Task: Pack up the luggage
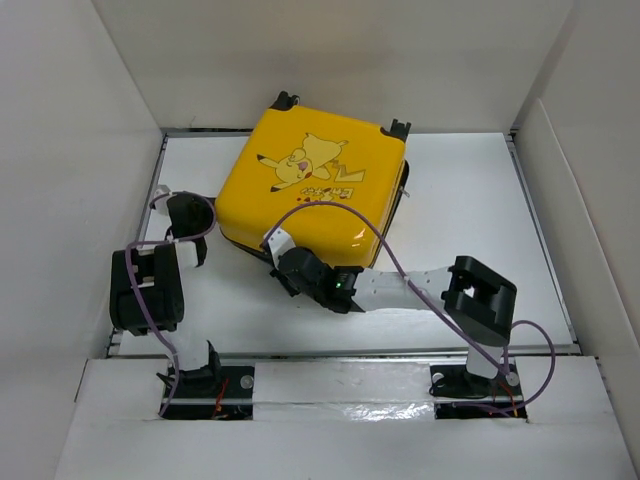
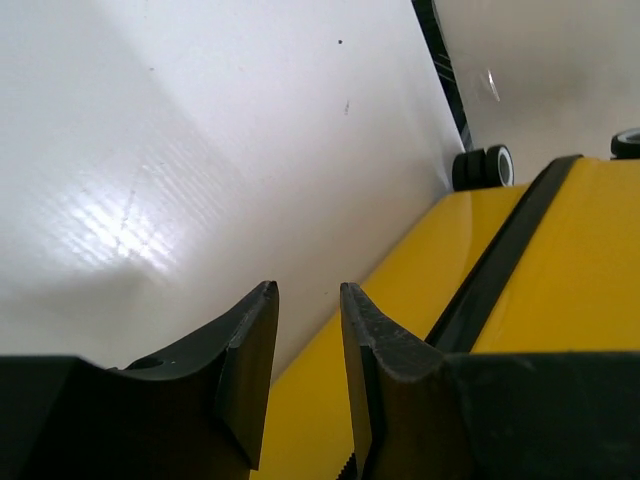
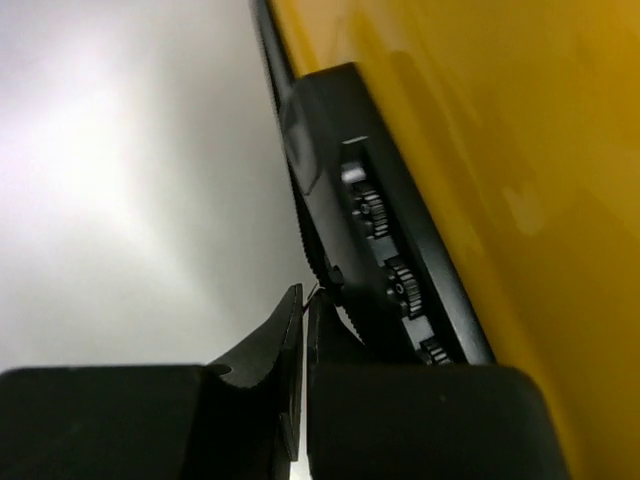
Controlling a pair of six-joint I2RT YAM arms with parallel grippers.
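Yellow luggage (image 1: 300, 205), right gripper (image 3: 304, 297) stretched to its edge.

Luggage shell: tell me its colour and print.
Bright yellow, with a cartoon Pikachu printed on the luggage lid; clearest in the top external view.

A smooth, glossy hard-plastic shell is shown on the yellow luggage (image 1: 310, 175), with highlights mirrored near its lower edge. Its black lock block (image 3: 385, 250), right of centre in the right wrist view, is seen in matt plastic with knurled dials. The white desk (image 2: 150, 150) is rendered faintly ribbed, with a soft sheen. Matt black jaws of the left gripper (image 2: 308, 300) are pictured bottom centre.
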